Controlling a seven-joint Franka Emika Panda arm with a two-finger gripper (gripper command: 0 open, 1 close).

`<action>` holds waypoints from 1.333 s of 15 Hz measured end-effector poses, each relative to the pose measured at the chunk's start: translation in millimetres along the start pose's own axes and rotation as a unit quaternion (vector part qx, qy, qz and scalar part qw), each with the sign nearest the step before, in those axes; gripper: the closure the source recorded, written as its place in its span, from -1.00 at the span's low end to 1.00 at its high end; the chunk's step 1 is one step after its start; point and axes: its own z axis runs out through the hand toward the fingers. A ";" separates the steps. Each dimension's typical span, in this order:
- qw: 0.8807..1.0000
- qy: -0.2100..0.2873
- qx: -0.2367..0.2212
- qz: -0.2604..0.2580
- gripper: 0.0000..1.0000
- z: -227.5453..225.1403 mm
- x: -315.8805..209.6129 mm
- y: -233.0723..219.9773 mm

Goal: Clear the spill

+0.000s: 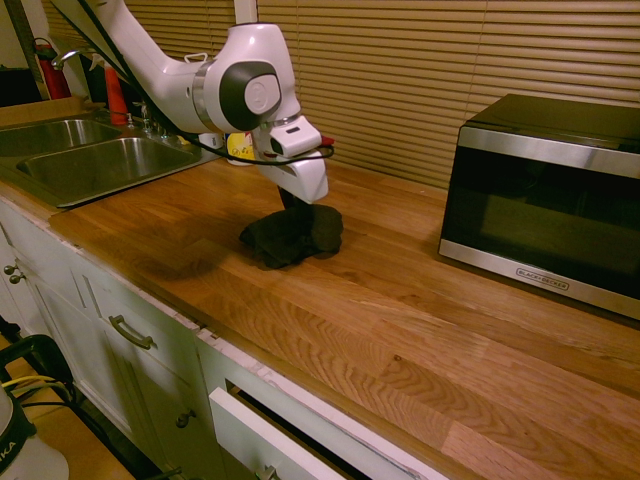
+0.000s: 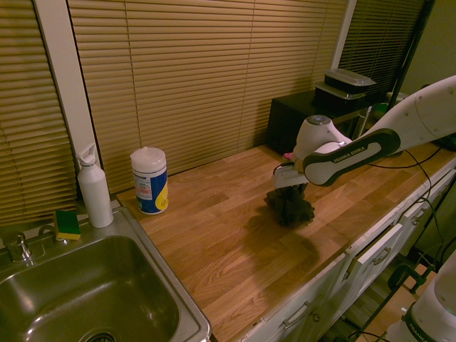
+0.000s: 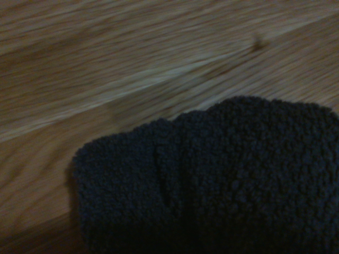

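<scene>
**End effector gripping dark cloth on the sink side of the microwave**

The white robot arm with dark grey joint covers (image 1: 255, 85) is reaching over the light-brown butcher-block wood surface (image 1: 400, 400), its wrist bending so that the end effector (image 1: 292, 203) is pointing down. The end effector is holding the bunched, dark grey-black fleecy cloth (image 1: 290, 238), which is lying on the surface, well apart from the black-and-silver microwave (image 1: 550, 200). Where the spill is lying, the views are leaving unclear; nothing is showing distinctly as the dark drops.

In the wrist view, the cloth's rounded edge is spreading over the wood grain. Bare wood is stretching between the cloth and the microwave, and also along the microwave's front toward the surface's front edge. Beneath that edge, a white wooden drawer (image 1: 265, 435) is standing partly open, jutting outward.

Beyond the cloth from the microwave, a white wipes tub with a blue-and-yellow label (image 2: 149, 182) is standing upright near the tan slatted blinds (image 2: 214, 71). The stainless-steel sink (image 2: 189, 303) is sitting farther from the microwave than the tub.
</scene>
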 end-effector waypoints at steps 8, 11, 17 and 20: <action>0.997 -0.009 0.018 -0.077 1.00 -33.4 -105.4 -63.6; 0.995 -0.009 0.020 -0.099 1.00 -43.3 -132.5 -84.0; 0.990 -0.008 0.028 -0.136 1.00 -53.3 -203.0 -119.8; 0.989 -0.007 0.033 -0.146 1.00 -56.4 -219.4 -124.5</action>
